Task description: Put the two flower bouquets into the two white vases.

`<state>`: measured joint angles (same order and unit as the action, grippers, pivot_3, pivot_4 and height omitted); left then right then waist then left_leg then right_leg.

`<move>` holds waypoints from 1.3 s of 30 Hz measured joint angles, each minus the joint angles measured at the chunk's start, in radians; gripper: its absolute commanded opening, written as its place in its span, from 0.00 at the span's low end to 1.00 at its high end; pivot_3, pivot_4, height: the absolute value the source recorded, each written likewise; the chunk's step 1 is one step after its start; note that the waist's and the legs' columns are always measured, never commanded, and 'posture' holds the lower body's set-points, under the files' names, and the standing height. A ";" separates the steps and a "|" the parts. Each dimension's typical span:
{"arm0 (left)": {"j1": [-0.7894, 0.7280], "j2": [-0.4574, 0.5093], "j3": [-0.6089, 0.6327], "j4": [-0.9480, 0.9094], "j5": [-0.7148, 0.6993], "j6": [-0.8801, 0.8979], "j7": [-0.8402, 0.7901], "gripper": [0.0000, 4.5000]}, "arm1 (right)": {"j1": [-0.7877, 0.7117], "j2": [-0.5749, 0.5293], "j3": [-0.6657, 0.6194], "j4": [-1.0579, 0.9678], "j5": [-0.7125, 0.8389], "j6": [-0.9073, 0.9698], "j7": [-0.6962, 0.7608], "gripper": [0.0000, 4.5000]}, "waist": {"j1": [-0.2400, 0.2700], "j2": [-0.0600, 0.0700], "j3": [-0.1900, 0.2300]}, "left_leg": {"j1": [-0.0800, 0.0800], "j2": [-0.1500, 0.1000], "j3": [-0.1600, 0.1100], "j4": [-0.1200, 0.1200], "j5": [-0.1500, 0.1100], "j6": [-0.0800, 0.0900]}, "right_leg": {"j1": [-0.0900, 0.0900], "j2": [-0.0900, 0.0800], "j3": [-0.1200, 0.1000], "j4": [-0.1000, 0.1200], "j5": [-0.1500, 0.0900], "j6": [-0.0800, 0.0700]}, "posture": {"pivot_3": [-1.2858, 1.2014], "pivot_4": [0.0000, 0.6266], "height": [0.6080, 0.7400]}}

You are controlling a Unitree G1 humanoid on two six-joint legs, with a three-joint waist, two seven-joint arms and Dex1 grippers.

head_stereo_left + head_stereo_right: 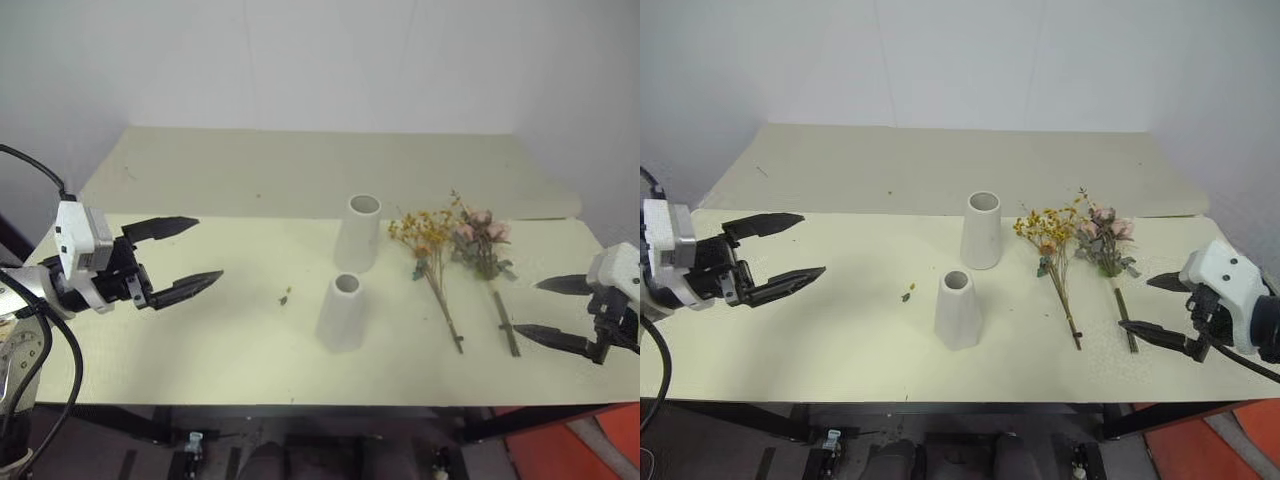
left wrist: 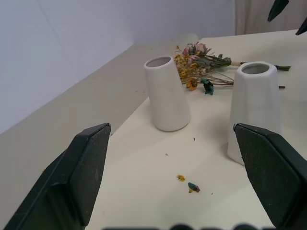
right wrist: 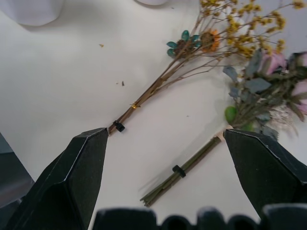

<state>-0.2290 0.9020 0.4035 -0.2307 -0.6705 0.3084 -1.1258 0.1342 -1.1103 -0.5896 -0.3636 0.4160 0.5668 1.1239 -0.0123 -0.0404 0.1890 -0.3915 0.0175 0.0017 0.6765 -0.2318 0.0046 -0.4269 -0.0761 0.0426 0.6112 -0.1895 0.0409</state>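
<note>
Two flower bouquets (yellow spray [image 1: 432, 262], pink bunch [image 1: 484, 250]) lie on the tabletop [image 1: 200, 340] right of two upright white vases, near [image 1: 342, 313] and far [image 1: 360, 233]; we see left gripper [image 1: 186, 257] and right gripper [image 1: 545, 308] fingers spread, empty.

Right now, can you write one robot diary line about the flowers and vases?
yellow bouquet: flat on table | pink bouquet: flat beside it | vases: upright, empty | left gripper: open | right gripper: open near stems
</note>
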 measured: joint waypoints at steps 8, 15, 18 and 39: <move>-0.083 0.002 -0.041 0.073 0.006 -0.005 -0.034 0.99 | 0.003 0.015 -0.009 -0.048 0.027 0.080 -0.041 1.00 | -0.003 0.000 0.000 | 0.000 0.000 0.000 0.000 0.000 0.000 | 0.000 0.000 0.000 0.000 0.000 0.000 | 0.52 0.24 1.00; -0.142 -0.022 -0.112 0.130 0.057 -0.034 -0.045 0.99 | -0.116 0.014 0.056 -0.038 0.050 0.148 -0.095 1.00 | -0.003 0.000 0.000 | 0.001 0.000 0.000 0.001 0.000 0.000 | 0.001 0.000 0.000 0.000 0.000 0.000 | 0.52 0.24 1.00; -0.193 -0.041 -0.151 0.134 0.059 -0.045 -0.074 0.99 | -0.263 0.020 0.181 0.011 0.074 0.224 -0.140 1.00 | -0.008 0.000 0.000 | 0.001 0.000 0.000 0.001 0.000 0.000 | 0.001 0.000 0.000 0.000 0.000 0.000 | 0.52 0.24 1.00; -0.360 -0.164 -0.269 0.204 0.142 -0.085 -0.062 1.00 | -0.817 0.380 0.694 0.466 -0.116 0.594 -0.515 0.91 | -0.004 0.000 0.000 | -0.013 -0.002 -0.002 0.003 0.000 0.001 | -0.012 0.001 0.000 0.001 0.010 0.000 | 0.52 0.24 1.00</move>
<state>-0.5891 0.7382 0.1345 -0.0264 -0.5282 0.2232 -1.1873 -0.6824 -0.7300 0.1041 0.1023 0.3002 1.1604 0.6093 -0.0162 -0.0404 0.1889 -0.4050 0.0159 -0.0005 0.6791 -0.2314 0.0052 -0.4389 -0.0753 0.0430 0.6127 -0.1793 0.0409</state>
